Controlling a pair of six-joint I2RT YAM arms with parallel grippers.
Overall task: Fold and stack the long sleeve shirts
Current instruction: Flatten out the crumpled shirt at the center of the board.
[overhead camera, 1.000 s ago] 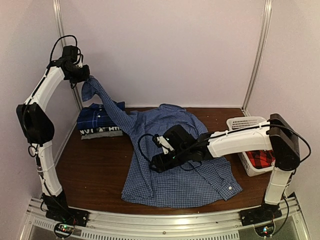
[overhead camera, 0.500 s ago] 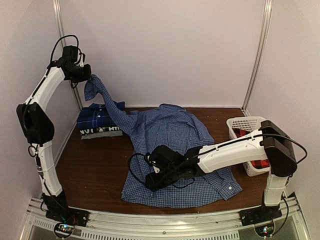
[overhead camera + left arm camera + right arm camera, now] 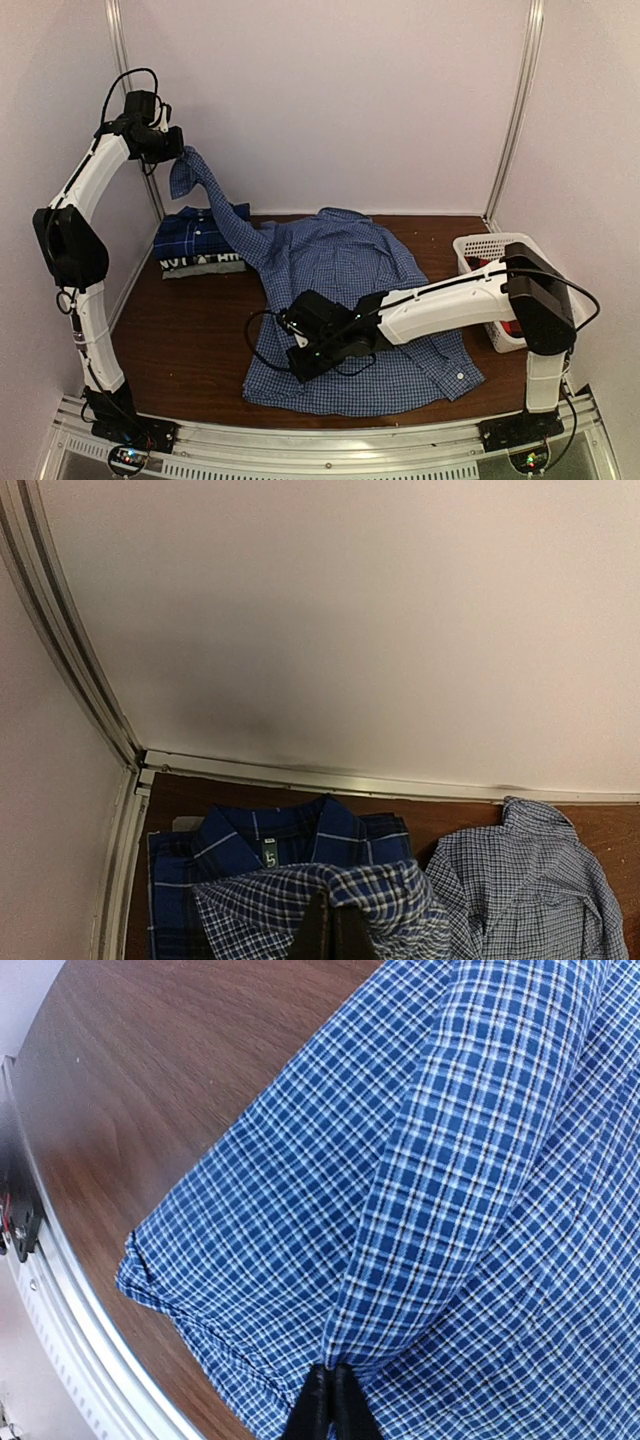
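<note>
The blue-and-white fine check shirt (image 3: 350, 290) lies spread across the middle of the table. One sleeve rises to the back left, where my left gripper (image 3: 178, 157) holds it high; in the left wrist view this gripper (image 3: 330, 938) is shut on the sleeve cloth (image 3: 300, 900). My right gripper (image 3: 297, 363) is low over the shirt's front left part and is shut on a pinched ridge of cloth (image 3: 440, 1180) near the hem (image 3: 330, 1400). A darker blue plaid shirt (image 3: 195, 235) lies folded at the back left. A red-and-black plaid shirt (image 3: 481, 266) shows in the basket.
The white slatted basket (image 3: 485, 245) stands at the right edge, partly behind my right arm. The folded dark plaid shirt (image 3: 270, 840) rests on another folded garment (image 3: 200, 263). Walls and metal corner posts close the back and sides. A metal rail (image 3: 60, 1290) runs along the front edge.
My right gripper has moved toward the front left over the checked shirt and has shut on a fold of its cloth. The left arm has stayed holding the sleeve up.
</note>
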